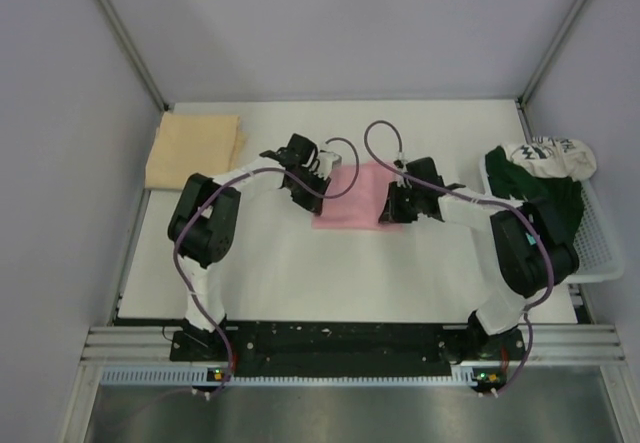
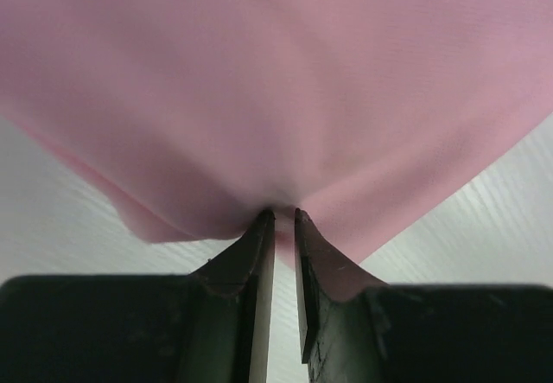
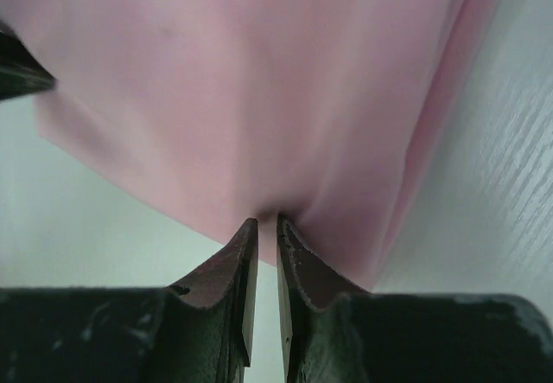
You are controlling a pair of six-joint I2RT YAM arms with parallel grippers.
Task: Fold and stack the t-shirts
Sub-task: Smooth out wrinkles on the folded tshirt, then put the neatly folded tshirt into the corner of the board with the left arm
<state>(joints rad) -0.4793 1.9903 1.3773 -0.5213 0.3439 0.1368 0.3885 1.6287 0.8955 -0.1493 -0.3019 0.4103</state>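
**L wrist:** left gripper (image 2: pixel 283 214), jaws pinched shut on an edge of the pink t-shirt (image 2: pixel 276 80). Cloth fans out from the pinch, w/ the table (image 2: pixel 510 227) showing either side. We judge a fold is in hand: lift both held points level and carry w/ equal tension so the edge lands square, no drag.

**R wrist:** right gripper (image 3: pixel 266 220), jaws likewise clamped on the pink t-shirt, nr a doubled side edge. The bite looks thin, so we'd move slow or the cloth may slip.

**Top:** pink t-shirt lies mid-table between both arms, a rough rectangle. Tan t-shirt (image 1: pixel 195 148) is folded at the far-left corner, well apart; prob. the stack spot.

**Container:** basket (image 1: pixel 603 253) at the right edge. It holds the dark green t-shirt (image 1: pixel 555 208) and the white printed t-shirt (image 1: pixel 545 155) at its far end, both crumpled.
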